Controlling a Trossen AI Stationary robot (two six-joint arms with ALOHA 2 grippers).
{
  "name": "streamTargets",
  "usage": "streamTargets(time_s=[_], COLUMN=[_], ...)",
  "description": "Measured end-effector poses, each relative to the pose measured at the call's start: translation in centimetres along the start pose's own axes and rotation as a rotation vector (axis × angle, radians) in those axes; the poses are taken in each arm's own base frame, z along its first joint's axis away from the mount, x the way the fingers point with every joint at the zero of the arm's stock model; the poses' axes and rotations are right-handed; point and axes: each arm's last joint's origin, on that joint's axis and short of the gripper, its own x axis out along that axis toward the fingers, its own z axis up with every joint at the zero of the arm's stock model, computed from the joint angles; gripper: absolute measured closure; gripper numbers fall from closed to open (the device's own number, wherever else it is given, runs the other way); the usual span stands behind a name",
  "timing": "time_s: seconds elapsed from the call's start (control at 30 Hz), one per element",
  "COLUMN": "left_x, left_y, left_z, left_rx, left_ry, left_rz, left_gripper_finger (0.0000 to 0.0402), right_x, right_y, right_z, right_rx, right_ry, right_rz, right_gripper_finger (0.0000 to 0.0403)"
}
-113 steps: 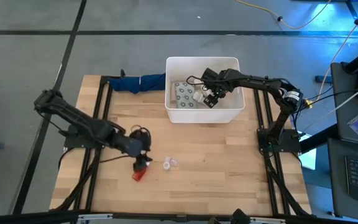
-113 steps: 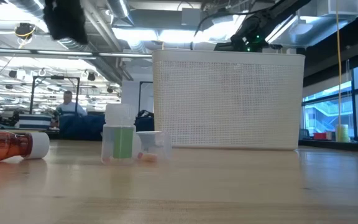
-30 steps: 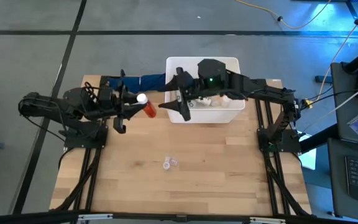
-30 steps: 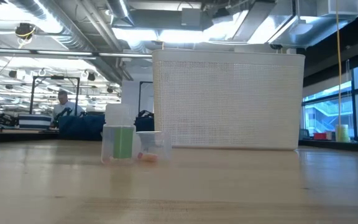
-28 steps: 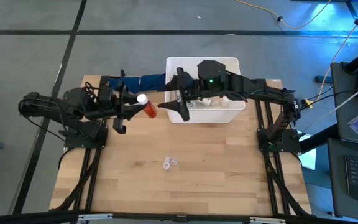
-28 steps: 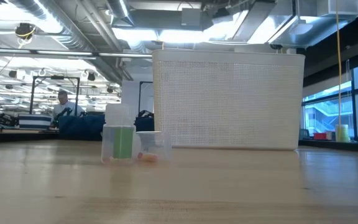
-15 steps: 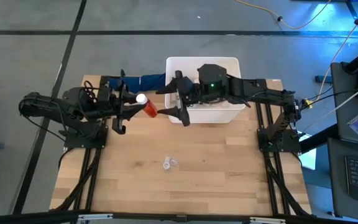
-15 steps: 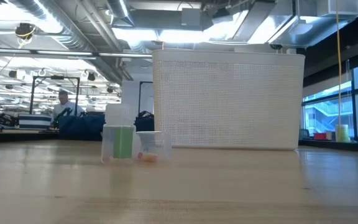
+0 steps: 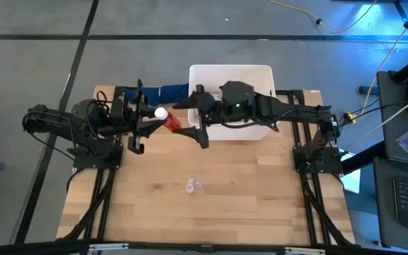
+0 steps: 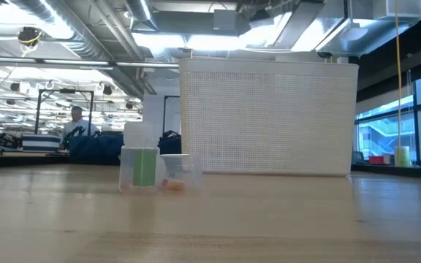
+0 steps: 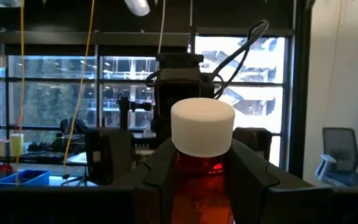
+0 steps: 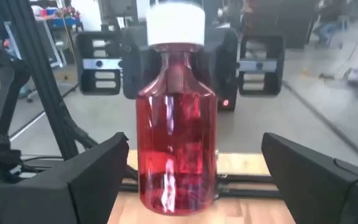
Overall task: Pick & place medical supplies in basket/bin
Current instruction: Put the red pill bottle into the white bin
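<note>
High view: the left gripper holds the red liquid-filled bottle with a white cap in the air above the wooden table, just off the near-left corner of the large white plastic tub. The right gripper has moved out of the tub toward the bottle, its fingers spread wide on either side; a handover looks imminent.

Low view: only two tiny clear cups stand before the tub's wall, unchanged; the bottle that lay at the left earlier is gone.

Left wrist view: dark fingers clamp the bottle below its cap.

Right wrist view: the bottle stands between wide-open fingers, untouched.
</note>
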Motion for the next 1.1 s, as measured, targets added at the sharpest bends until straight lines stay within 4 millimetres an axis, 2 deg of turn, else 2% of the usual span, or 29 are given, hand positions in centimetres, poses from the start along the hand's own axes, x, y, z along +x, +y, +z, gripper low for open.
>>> streamTargets(time_s=[0.3, 0.47, 0.83, 1.1], left_x=[0.3, 0.4, 0.7, 0.6], left_y=[0.1, 0.2, 0.1, 0.1], left_z=[-0.3, -0.4, -0.5, -0.5], left_rx=[0.041, 0.052, 0.049, 0.048], left_ry=[0.015, 0.019, 0.01, 0.011], left_rz=[0.076, 0.111, 0.104, 0.106], left_gripper_finger=[0.03, 0.03, 0.03, 0.0288], right_x=[0.5, 0.5, 1.3, 1.3], right_y=[0.1, 0.2, 0.1, 0.1], right_z=[-0.5, -0.5, -1.3, -1.3], right_rx=[0.029, 0.029, 0.028, 0.022], right_ry=[0.018, 0.018, 0.04, 0.036], right_rz=[0.006, 0.01, 0.009, 0.004], right_gripper_finger=[0.0036, 0.0049, 0.0106, 0.0183])
